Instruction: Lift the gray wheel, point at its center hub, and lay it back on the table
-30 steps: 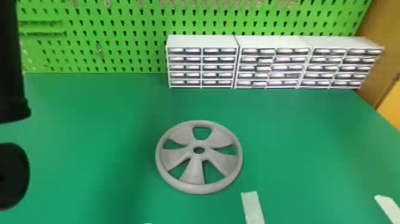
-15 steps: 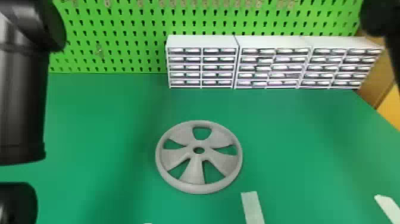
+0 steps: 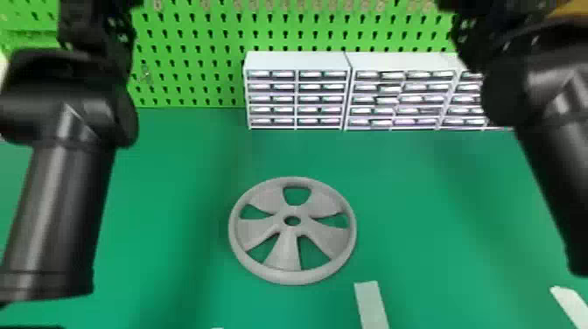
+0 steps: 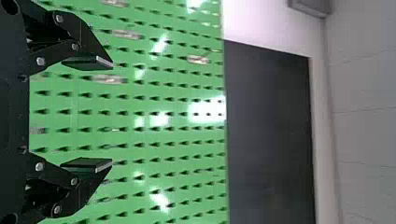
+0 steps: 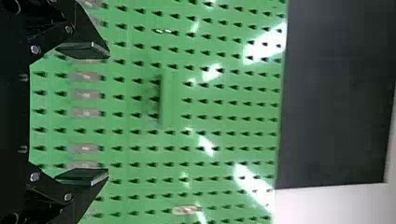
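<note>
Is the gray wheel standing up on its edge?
No, the gray wheel is lying flat on the green table, with its center hole facing up.

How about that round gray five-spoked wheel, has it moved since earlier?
No: the wheel keeps its place on the green table relative to the white multi-drawer cabinets behind it.

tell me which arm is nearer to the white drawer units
Right, it seems: in the head view the right arm overlaps the right part of the white drawer units, while the left arm is left of them, with a gap between.
</note>
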`<state>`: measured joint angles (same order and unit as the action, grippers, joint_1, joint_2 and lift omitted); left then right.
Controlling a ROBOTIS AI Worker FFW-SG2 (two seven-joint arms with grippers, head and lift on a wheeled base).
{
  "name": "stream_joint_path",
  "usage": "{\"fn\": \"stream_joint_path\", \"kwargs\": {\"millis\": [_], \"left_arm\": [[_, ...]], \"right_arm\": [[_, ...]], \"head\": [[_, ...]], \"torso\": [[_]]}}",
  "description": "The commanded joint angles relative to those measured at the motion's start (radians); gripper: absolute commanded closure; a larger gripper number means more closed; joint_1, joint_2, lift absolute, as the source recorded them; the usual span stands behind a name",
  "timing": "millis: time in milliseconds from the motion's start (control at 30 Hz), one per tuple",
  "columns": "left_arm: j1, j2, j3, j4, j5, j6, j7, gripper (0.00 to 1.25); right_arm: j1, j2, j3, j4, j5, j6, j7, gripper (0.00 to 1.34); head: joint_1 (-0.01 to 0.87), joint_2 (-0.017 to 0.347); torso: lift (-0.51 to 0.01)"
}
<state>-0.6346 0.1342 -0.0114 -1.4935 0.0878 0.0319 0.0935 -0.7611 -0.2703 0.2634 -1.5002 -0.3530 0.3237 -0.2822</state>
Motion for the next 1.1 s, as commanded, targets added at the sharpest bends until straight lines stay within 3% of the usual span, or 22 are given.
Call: {"fn": "stream_joint_path", "kwargs": {"millis": [0, 467, 700, 833, 1067], "left_arm": [[0.073, -0.028, 0.019, 0.013, 0.015, 0.003, 0.0, 0.51], [0.197, -0.093, 0.016, 0.026, -0.028, -0.003, 0.0, 0.51], [0.245, -0.108, 0.001, 0.026, -0.034, -0.009, 0.0, 0.51], [0.27, -0.119, -0.001, 0.026, -0.028, -0.009, 0.0, 0.51], [0.293, -0.12, -0.016, 0.027, -0.053, -0.004, 0.0, 0.51]], "right_arm": [[0.069, 0.016, 0.008, 0.0, 0.008, -0.008, 0.0, 0.33], [0.226, 0.049, -0.024, 0.002, 0.029, -0.032, 0.002, 0.38], [0.286, 0.066, -0.032, -0.003, 0.029, -0.032, 0.002, 0.42], [0.306, 0.062, -0.023, -0.005, 0.032, -0.034, 0.008, 0.42], [0.35, 0.08, -0.041, -0.012, 0.06, -0.089, 0.032, 0.41]], "head": [[0.692, 0.048], [0.692, 0.048], [0.692, 0.048], [0.692, 0.048], [0.692, 0.048]], "torso": [[-0.096], [-0.096], [-0.096], [-0.096], [-0.096]]}}
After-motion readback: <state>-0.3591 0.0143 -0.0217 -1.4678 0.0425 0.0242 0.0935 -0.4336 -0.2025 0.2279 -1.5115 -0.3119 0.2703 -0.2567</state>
